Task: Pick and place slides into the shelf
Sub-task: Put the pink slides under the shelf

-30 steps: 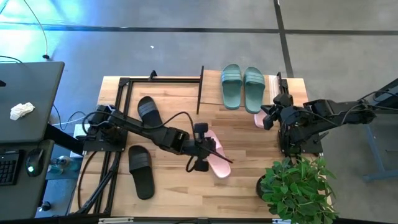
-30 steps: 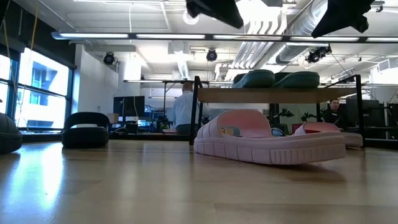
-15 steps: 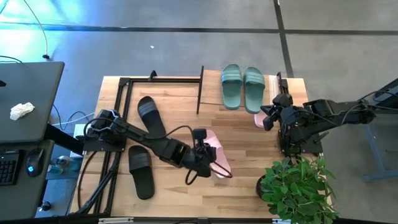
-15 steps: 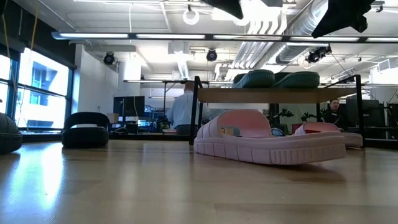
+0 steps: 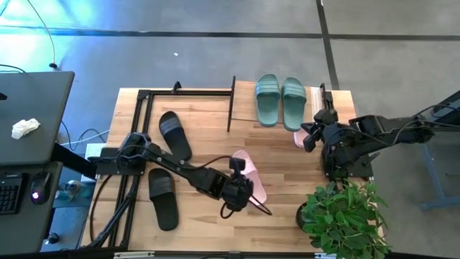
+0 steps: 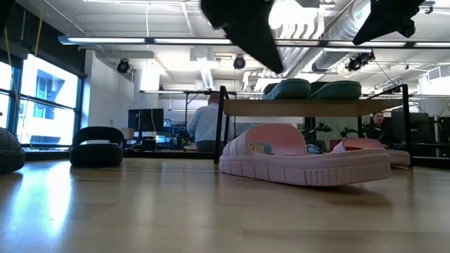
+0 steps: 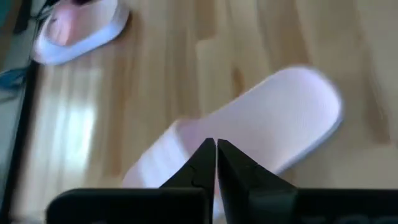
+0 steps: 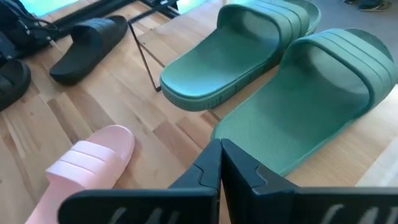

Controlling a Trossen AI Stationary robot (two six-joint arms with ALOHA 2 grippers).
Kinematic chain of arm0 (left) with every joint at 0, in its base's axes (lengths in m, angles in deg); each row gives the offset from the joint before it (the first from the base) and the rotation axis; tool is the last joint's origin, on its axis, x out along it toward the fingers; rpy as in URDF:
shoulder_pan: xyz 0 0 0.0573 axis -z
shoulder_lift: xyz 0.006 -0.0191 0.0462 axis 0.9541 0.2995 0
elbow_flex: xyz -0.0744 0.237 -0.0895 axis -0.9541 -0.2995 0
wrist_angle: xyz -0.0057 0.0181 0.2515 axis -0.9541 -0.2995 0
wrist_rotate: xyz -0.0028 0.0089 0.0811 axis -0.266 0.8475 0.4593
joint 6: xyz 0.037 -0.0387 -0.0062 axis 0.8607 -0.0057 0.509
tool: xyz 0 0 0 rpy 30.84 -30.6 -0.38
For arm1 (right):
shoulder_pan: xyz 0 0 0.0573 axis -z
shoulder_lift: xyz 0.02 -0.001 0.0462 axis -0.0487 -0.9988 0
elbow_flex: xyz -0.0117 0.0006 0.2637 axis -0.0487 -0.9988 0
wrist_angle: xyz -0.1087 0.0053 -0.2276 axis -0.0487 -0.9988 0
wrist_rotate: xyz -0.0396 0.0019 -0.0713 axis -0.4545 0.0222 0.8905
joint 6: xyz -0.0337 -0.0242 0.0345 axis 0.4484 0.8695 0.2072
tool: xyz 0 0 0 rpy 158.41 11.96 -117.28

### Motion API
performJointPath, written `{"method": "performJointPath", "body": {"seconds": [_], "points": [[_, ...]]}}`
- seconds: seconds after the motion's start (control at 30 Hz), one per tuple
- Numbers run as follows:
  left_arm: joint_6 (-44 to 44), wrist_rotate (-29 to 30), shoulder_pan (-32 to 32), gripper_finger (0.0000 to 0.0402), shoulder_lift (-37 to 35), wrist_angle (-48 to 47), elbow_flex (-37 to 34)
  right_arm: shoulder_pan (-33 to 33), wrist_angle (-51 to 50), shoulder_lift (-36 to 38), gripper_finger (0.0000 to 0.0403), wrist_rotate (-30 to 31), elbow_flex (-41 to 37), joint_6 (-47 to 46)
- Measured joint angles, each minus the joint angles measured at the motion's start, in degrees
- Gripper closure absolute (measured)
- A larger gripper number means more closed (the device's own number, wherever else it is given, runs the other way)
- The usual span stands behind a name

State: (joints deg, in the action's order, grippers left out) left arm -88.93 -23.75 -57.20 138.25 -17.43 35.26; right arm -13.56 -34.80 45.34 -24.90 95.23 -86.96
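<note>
Potted plant [image 5: 343, 210]: at the table's near right corner.
Keyboard [image 5: 10, 196]: on the dark side desk [image 5: 36, 101].
Crumpled cloth [image 5: 25, 128]: on that desk.

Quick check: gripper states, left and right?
Left gripper: shut, empty, above the pink slide.
Right gripper: shut, empty, by the green slides.

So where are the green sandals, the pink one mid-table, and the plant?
Green sandals [image 5: 279, 99], high view, between the pair.
Pink sandal [image 6: 302, 160], low view, side of its sole.
Plant [image 5: 343, 216], high view, leaves.
</note>
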Motion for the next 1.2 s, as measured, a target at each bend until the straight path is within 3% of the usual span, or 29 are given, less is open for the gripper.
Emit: {"method": "performJointPath", "body": {"seconds": [0.17,0.43,0.6,0.8,1.2], "points": [[-0.08,-3.44,-0.35,0.0334,1.68,0.18,-0.16,-0.01,-0.51,-1.02,0.0403,-0.19,0.00,0.44],[2.88,-0.11,-1.27,0.0187,1.85,-0.77,-0.31,-0.02,-0.67,-1.00,0.0403,-0.17,0.00,0.46],[3.27,0.07,-2.87,0.0139,2.72,-1.26,-0.23,-0.02,-0.68,-1.00,0.0403,-0.43,0.00,0.90],[3.05,-0.07,-4.27,0.0137,4.24,-2.42,-0.16,-0.02,-0.89,-1.06,0.0403,-0.56,0.00,0.92],[2.96,0.76,-5.64,0.0203,7.37,-4.76,-0.30,-0.02,-1.01,-1.04,0.0403,-0.55,0.00,1.08]]}}
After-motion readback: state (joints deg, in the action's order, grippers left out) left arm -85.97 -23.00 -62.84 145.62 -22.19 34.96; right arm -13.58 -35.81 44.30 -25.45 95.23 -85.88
